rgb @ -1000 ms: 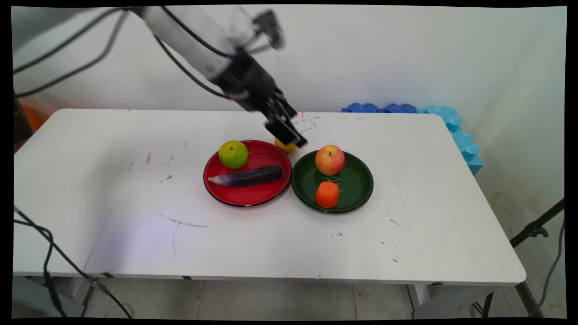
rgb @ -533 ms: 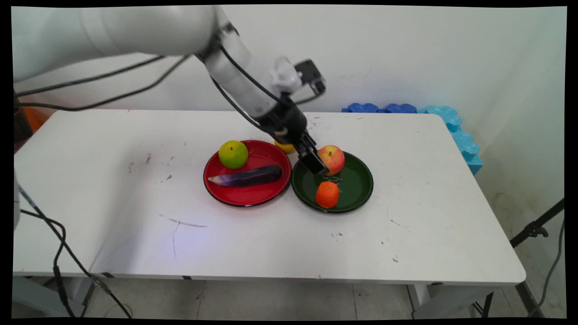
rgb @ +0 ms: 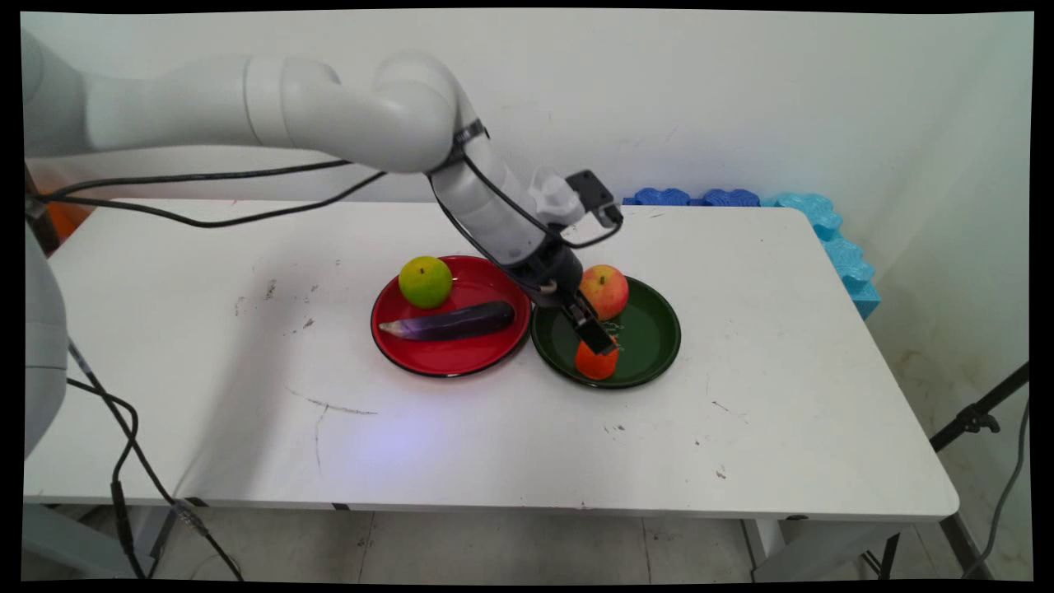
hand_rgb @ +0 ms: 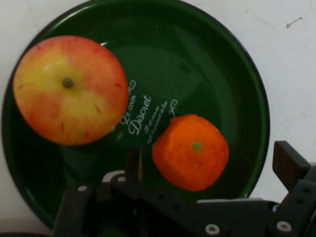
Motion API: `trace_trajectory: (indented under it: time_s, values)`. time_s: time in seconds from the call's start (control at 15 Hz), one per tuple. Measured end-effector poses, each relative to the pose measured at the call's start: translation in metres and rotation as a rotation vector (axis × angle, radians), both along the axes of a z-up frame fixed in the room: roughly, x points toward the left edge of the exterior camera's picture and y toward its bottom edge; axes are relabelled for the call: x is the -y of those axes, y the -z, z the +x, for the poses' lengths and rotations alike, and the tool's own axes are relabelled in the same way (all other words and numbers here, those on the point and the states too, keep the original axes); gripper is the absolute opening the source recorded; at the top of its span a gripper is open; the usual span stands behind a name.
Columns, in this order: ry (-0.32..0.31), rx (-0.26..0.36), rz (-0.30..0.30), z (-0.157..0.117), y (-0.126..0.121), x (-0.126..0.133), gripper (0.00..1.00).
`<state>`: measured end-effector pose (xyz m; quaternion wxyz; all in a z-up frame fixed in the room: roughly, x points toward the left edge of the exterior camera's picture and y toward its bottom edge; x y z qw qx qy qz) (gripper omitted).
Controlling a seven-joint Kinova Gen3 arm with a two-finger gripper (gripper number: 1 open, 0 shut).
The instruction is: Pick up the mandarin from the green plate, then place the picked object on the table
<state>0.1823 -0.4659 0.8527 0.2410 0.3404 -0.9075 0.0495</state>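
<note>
Black two-finger gripper (rgb: 599, 344) over the round orange mandarin (hand_rgb: 190, 152), fingers spread wide either side, holding nothing.
Red-yellow apple (hand_rgb: 69, 89) shares the dark green plate (rgb: 659, 346); red plate (rgb: 461, 356) with aubergine (rgb: 451, 321) adjoins, mid-tabletop.

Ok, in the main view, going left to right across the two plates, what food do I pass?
Round green fruit → long purple eggplant on the red plate, then round orange tangerine and red-yellow apple on the green plate.

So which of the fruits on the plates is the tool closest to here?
The orange on the green plate: the tool hangs right over it, fingers open either side, while the apple sits further back and the green fruit lies on the red plate.
</note>
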Motion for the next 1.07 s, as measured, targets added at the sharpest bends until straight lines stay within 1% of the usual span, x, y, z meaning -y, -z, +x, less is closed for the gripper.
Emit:
trace_trajectory:
  time_s: [0.4, 0.47, 0.67, 0.73, 1.07]
  values:
    - [-0.008, 0.009, 0.014, -0.01, 0.031, 0.005, 1.0]
    - [0.008, 0.011, 0.014, -0.017, 0.035, 0.002, 1.0]
    - [0.007, 0.017, 0.013, -0.018, 0.043, 0.005, 1.0]
    - [0.006, 0.02, 0.011, -0.018, 0.045, 0.006, 0.0]
    - [0.009, 0.032, -0.007, -0.016, 0.045, 0.009, 0.0]
